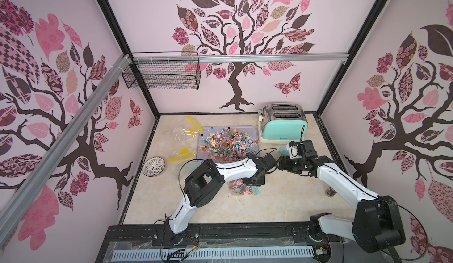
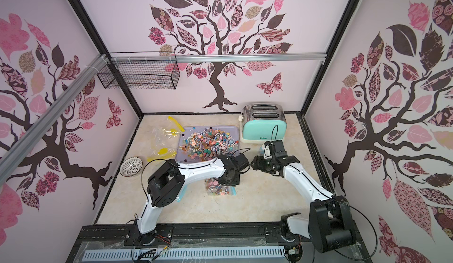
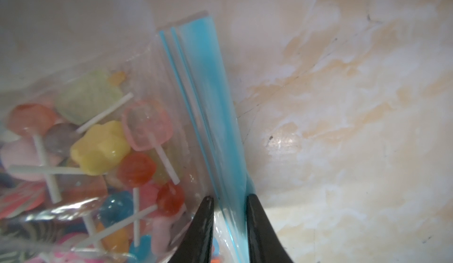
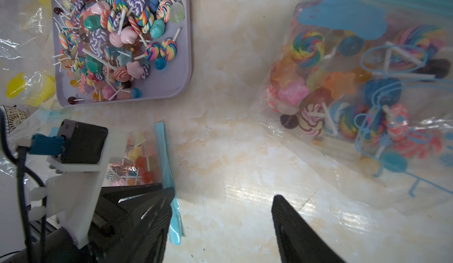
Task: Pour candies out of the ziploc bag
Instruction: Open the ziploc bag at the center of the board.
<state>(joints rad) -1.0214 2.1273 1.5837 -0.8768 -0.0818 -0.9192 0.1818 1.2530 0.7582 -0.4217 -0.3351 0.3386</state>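
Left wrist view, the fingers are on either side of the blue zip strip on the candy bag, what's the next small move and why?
Probably close the left gripper fully on the blue zip strip. Its fingers straddle the strip with a gap showing, and the candies lie inside the ziploc bag on the table, so a firm pinch seems needed before any lift.

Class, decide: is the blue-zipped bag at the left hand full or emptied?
Full: many lollipops crowd the bag behind its clear plastic, in the left wrist view.
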